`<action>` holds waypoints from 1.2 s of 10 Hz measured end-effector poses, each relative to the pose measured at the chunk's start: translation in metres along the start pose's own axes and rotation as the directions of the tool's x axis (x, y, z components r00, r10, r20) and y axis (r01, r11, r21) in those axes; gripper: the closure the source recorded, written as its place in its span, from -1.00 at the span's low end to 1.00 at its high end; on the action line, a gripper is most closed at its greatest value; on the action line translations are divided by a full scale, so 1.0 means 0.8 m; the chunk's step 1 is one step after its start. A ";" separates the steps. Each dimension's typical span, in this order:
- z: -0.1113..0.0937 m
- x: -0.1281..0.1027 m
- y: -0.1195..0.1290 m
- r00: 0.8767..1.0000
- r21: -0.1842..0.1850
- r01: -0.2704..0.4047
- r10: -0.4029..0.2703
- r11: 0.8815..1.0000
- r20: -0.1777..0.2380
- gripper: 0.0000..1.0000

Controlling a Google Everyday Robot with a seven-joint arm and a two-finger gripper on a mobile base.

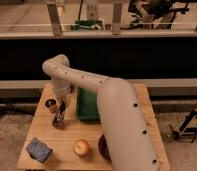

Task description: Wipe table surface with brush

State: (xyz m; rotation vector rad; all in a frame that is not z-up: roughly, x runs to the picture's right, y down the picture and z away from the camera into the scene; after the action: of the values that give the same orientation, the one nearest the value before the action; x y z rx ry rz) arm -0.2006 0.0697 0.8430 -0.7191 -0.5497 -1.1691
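The light tan table surface fills the lower middle of the camera view. My arm reaches across it from the lower right, and my gripper hangs over the table's left middle, shut on the brush, a dark stick held near upright. Its greyish bristle end rests on or just above the wood. The gripper stands just right of a small dark round cup.
A green tray lies right of the gripper, partly hidden by my arm. A blue-grey sponge block sits at the front left. An apple and a dark bowl sit at the front. Table edges are near on the left.
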 end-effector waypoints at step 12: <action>0.030 -0.096 -0.053 0.975 0.008 0.202 -0.201 0.979 0.099 1.00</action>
State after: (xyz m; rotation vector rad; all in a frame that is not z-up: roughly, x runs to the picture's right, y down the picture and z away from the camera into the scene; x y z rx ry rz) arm -0.2654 0.1266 0.8131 -0.7384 -0.7179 -1.3271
